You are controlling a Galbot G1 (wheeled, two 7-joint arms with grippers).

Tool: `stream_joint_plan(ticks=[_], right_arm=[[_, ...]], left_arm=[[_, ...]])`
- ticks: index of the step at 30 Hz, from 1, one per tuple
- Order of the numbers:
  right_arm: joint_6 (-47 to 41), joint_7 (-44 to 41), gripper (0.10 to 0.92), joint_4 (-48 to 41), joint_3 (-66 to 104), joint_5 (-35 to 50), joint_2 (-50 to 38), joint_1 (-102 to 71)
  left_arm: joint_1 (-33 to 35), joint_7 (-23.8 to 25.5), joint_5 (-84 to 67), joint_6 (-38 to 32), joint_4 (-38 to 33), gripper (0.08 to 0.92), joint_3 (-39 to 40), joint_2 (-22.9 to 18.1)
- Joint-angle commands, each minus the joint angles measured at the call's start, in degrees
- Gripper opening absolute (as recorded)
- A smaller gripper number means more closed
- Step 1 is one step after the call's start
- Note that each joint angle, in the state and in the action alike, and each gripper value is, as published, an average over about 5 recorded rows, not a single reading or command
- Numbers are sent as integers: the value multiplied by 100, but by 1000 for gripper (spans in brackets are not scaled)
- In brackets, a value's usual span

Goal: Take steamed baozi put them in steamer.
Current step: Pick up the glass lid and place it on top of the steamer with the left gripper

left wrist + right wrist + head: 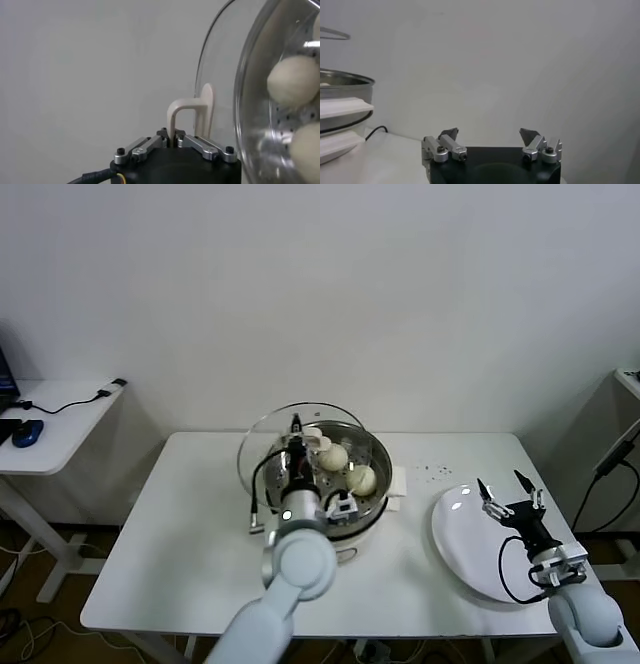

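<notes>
Left end effector (296, 427) clamped on lid handle (187, 114)

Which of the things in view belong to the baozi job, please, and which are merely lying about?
Part of the job:
- steamed baozi in the steamer
- glass lid, held tilted above the steamer by its handle in the shut left gripper
- white plate, bare, under the open right gripper

Lying about:
- side desk with a blue mouse and cables

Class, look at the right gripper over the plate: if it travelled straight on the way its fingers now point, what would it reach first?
Probably nothing near. The right gripper, open above the white plate, points past the table's far edge toward the bare wall; the steamer sits off to one side. Depth is uncertain.
</notes>
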Motion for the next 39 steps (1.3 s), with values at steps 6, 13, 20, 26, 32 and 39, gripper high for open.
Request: stream_joint_plan(ticks=[6,13,20,26,32,39], right_arm=[[26,-20,823,-50,67,-16,14,-20],[32,-28,823,-54,78,-23,37,-18],[41,-37,823,-63,102,-27,46,-26],[40,-40,823,-69,111,-30,48,-16],[37,-40,823,-71,107,-37,55,0],[41,-45,823,-81,123,-39,61,3]], left_arm=[[-173,-451,77,276,1010,150,315,-644],[-132,-542,52,275,1115,150,327,-642],[-165,-576,51,275,1245,150,282,-612],[-148,-598,32,275,1292,150,258,-593],[-134,-598,38,272,1325,150,232,-586],[-133,-570,55,260,1356,150,234,-543]])
